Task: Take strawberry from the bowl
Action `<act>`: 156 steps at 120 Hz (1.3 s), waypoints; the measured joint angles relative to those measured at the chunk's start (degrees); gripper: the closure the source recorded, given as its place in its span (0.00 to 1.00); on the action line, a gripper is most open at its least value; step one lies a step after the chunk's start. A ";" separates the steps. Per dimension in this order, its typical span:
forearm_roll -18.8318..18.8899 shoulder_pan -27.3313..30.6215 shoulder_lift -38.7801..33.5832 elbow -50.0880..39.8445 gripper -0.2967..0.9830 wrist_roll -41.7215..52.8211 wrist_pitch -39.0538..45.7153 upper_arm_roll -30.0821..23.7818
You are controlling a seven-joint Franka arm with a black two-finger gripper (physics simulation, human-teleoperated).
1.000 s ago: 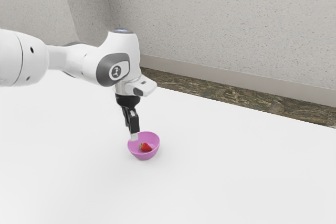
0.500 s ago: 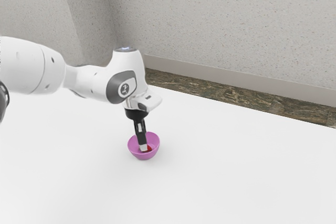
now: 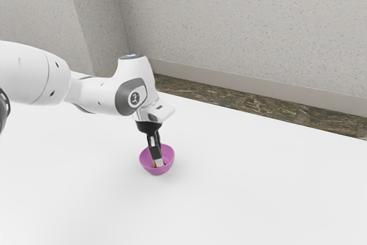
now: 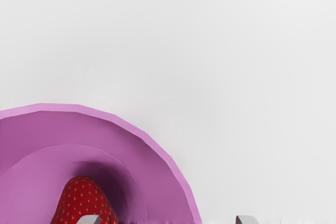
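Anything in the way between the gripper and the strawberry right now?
Yes, it seems, on one side: in the wrist view the rim of the bowl runs between the open gripper's fingertips, one over the strawberry, the other past the rim. Closing here might catch the bowl's wall.

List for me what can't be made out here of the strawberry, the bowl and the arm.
- Strawberry: mostly hidden behind the end effector in the exterior view; cut off by the lower edge in the wrist view.
- Contact between strawberry and end effector: hidden in the exterior view by the near finger, cut off in the wrist view.
- Bowl: cut off by the wrist view's left and lower edges.
- Arm: base cut off by the exterior view's left edge.
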 joint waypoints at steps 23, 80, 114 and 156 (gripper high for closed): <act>-0.04 0.35 1.23 0.92 0.54 2.04 0.13 0.14; -0.88 1.81 3.45 2.29 0.54 5.55 1.26 0.44; -2.04 1.69 3.59 2.18 0.56 6.66 2.05 0.44; -3.52 1.81 4.05 2.10 0.57 7.64 2.36 0.44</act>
